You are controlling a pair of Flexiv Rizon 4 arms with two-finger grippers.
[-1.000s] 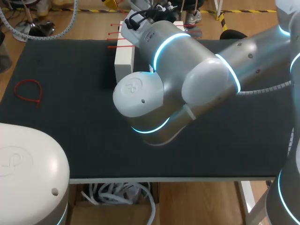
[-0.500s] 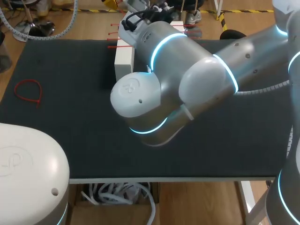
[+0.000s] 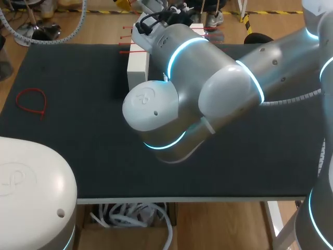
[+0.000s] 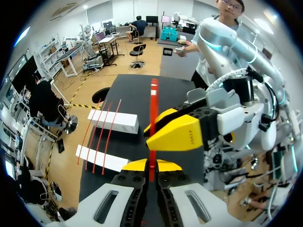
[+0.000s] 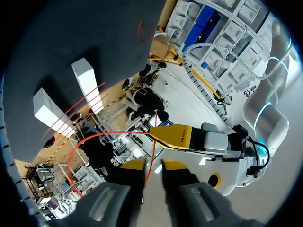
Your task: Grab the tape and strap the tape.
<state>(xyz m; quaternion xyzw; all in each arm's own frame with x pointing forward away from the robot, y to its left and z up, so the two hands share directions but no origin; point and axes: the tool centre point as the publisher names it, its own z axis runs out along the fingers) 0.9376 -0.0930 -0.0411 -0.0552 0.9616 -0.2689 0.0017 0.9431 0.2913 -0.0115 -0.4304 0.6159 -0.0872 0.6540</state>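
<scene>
In the left wrist view my left gripper (image 4: 151,166) is shut on a straight red zip tie (image 4: 153,109) that stands up from between its tips. A yellow finger (image 4: 177,135) of my right gripper lies against that tie just ahead. In the right wrist view my right gripper (image 5: 152,165) is open, and the thin red tie (image 5: 152,142) passes through the gap and curves into a loop. My left gripper's yellow finger (image 5: 173,135) shows just ahead. In the head view my right arm (image 3: 208,88) hides both grippers.
Two white blocks (image 4: 113,121) (image 4: 99,159) at the far edge of the black table (image 3: 78,130) carry several spare red ties (image 4: 100,137) laid across them. A looped red tie (image 3: 31,99) lies at the table's left. My left arm's base (image 3: 31,192) fills the near left corner.
My right arm has shifted slightly to the left over the table. The looped tie and the blocks have not moved.
</scene>
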